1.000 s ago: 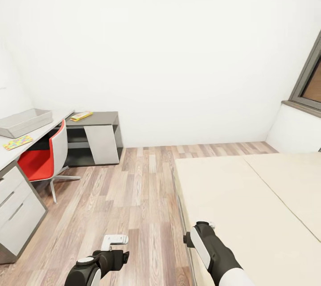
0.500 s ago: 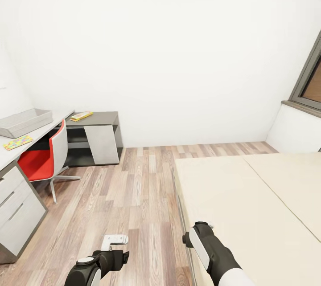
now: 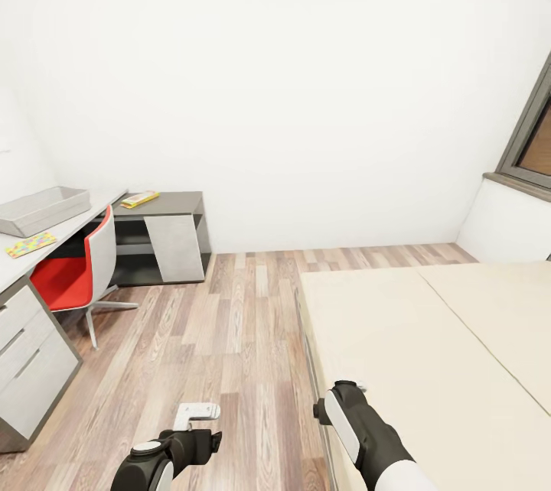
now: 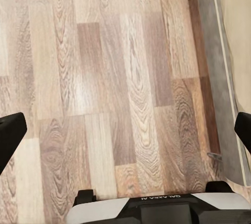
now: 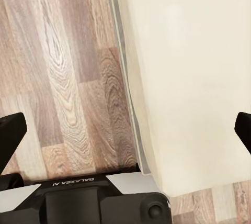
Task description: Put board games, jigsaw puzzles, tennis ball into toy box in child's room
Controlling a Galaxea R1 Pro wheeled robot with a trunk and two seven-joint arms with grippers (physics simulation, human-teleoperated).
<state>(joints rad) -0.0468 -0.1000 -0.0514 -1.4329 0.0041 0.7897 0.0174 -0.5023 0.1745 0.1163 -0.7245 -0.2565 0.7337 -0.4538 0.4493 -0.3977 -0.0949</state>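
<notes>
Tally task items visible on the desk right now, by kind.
Shallow grey rectangular toy box: 1
Multicoloured jigsaw puzzle square: 1
Flat yellow printed board game box on the dark lower desk section: 1
Total: 3

To my left, the table [image 3: 76, 225] carries the toy box [image 3: 42, 209], a jigsaw puzzle [image 3: 30, 244] nearer; bed [image 3: 428, 353] right.
</notes>
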